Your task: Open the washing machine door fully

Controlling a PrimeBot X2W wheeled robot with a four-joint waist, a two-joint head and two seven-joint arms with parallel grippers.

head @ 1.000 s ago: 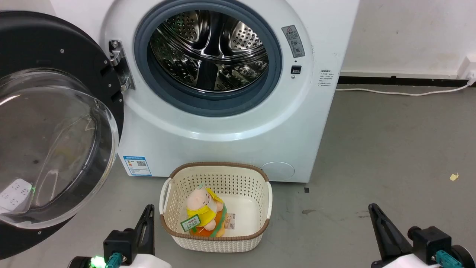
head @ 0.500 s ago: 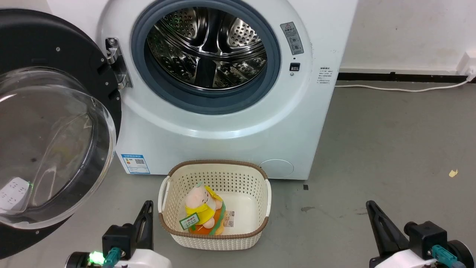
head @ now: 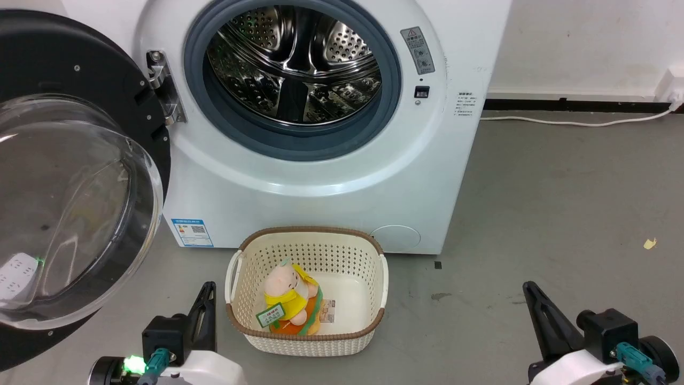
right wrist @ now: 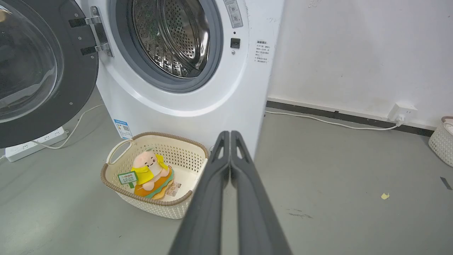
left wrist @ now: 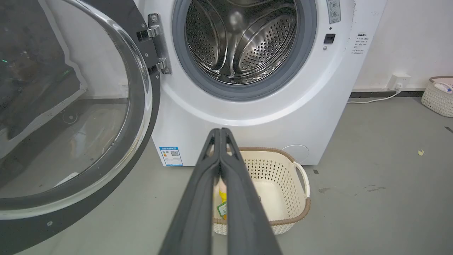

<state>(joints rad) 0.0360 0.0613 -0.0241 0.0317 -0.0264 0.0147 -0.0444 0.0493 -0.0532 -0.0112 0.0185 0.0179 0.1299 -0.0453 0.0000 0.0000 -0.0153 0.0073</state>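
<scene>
The washing machine door point(head: 69, 176) stands swung wide to the left on its metal hinge point(head: 163, 88), its black frame and clear glass bowl facing me; it also fills the left of the left wrist view point(left wrist: 70, 106) and shows at upper left in the right wrist view point(right wrist: 39, 67). The steel drum mouth point(head: 291, 69) is uncovered. My left gripper point(head: 207, 290) is shut and empty, held up well above the floor, right of the door and left of the basket. My right gripper point(head: 528, 289) is shut and empty, far right over bare floor. Both finger pairs are pressed together point(left wrist: 220, 131) point(right wrist: 230, 134).
A cream laundry basket point(head: 368, 321) with a plush toy point(head: 288, 302) sits on the floor before the white machine point(head: 320, 203). A white cable point(head: 577, 123) runs along the wall. A power strip point(right wrist: 33, 143) lies under the door. Another basket point(left wrist: 440, 95) stands at far right.
The whole head picture has shifted slightly up and left, so the camera moved. Door, basket and both shut grippers keep their places relative to each other.
</scene>
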